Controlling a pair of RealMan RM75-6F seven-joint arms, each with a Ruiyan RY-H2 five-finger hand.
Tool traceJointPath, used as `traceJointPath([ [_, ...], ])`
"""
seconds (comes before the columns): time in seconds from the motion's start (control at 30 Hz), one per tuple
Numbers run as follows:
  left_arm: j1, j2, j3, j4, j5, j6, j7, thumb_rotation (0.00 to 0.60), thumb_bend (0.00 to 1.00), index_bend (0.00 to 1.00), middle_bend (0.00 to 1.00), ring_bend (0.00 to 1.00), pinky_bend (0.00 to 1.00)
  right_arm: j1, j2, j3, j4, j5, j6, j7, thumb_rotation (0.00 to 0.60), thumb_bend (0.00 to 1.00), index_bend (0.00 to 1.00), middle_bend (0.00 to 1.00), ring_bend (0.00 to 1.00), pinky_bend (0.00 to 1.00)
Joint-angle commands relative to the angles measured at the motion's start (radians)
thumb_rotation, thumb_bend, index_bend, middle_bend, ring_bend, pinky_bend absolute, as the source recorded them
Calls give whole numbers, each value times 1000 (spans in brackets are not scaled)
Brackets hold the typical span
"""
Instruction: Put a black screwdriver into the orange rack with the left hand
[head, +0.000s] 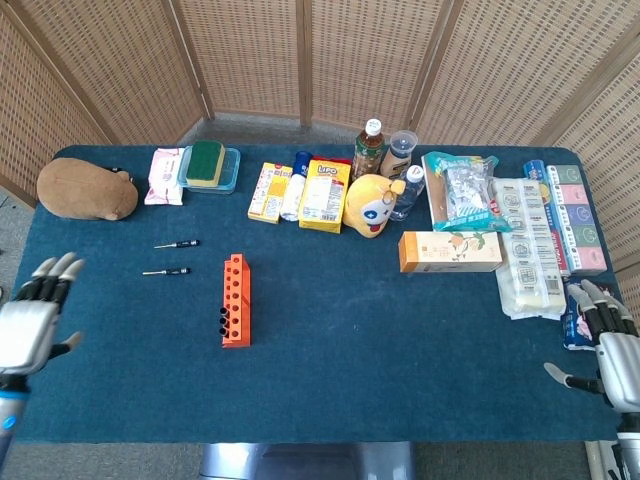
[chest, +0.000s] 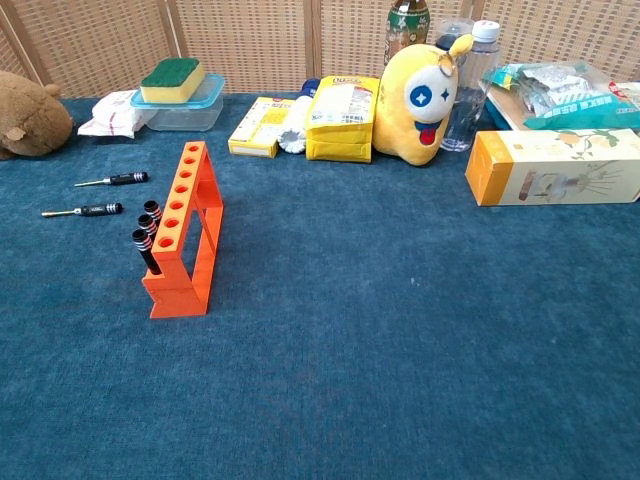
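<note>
The orange rack (head: 235, 298) (chest: 183, 228) stands on the blue table, with black screwdriver handles (chest: 146, 232) sticking out of its near holes. Two more black screwdrivers lie flat to its left: one (head: 166, 271) (chest: 84, 211) nearer the rack, the other (head: 177, 244) (chest: 113, 180) further back. My left hand (head: 30, 322) hovers at the table's left front edge, fingers spread, holding nothing, well away from the rack. Over the right front edge, my right hand (head: 605, 352) is likewise spread and empty. Neither hand appears in the chest view.
A brown plush (head: 87, 189) lies at the far left. Along the back stand a sponge in a box (head: 209, 165), snack packs (head: 325, 194), bottles (head: 369, 147), a yellow toy (head: 369, 205) and a carton (head: 450, 251). Packaged goods (head: 540, 240) fill the right side.
</note>
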Motion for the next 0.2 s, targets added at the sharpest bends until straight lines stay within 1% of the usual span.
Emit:
traceJointPath([
  [0.03,65,-18,11,35,16,48,-65,600,102,0,0,0,243,-2,-6,2,2,2,7,-14,600,0,0,28,88,30],
  [0.2,104,-18,7,34,20,49,-85,600,103,0,0,0,215,-3,-13,4,4,2,11,-25,600,0,0,28,86,30],
])
